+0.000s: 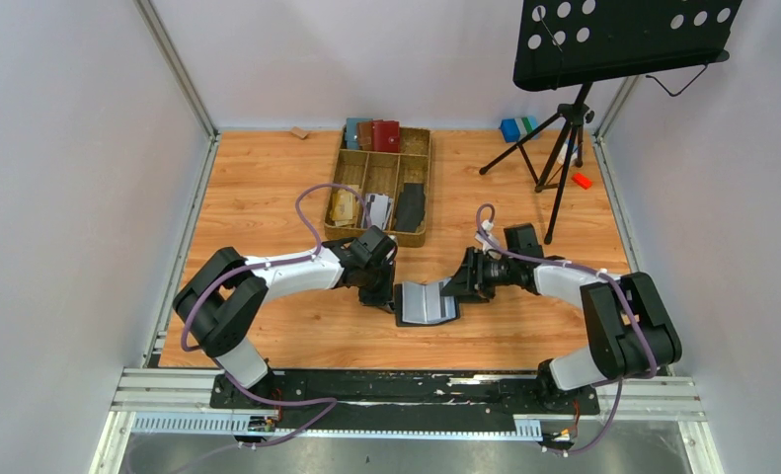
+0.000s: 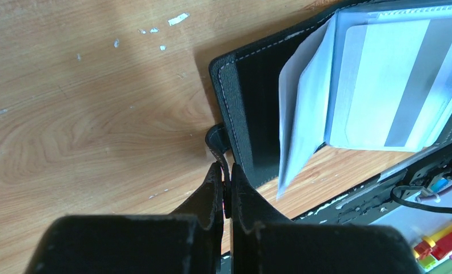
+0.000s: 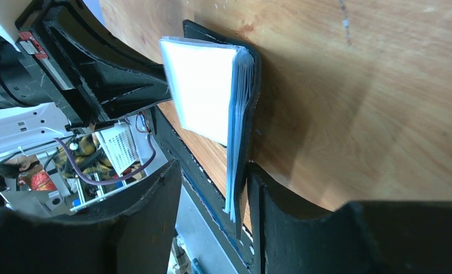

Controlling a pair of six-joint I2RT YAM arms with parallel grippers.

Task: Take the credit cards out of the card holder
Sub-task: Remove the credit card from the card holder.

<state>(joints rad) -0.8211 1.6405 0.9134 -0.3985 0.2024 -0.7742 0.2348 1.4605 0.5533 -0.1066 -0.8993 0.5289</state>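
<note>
The black card holder point(image 1: 426, 303) lies open on the wooden table between my two arms, its grey-blue sleeve pages fanned up. My left gripper point(image 2: 226, 171) is shut on the holder's small closure tab point(image 2: 215, 140) at the left cover point(image 2: 252, 103). A whitish credit card with a grey stripe point(image 2: 383, 85) shows inside a clear sleeve. My right gripper point(image 3: 213, 171) stands open around the holder's right edge. Its right finger point(image 3: 269, 200) lies against the black cover point(image 3: 251, 108). The other finger is well clear of the sleeve pages point(image 3: 203, 85).
A wooden compartment tray point(image 1: 426, 188) sits behind the arms, with red, brown and blue wallets point(image 1: 371, 133) at its back and small items in front. A music stand's tripod point(image 1: 562, 148) stands at back right beside a blue block point(image 1: 514, 128). A black rail point(image 1: 406, 385) runs along the near edge.
</note>
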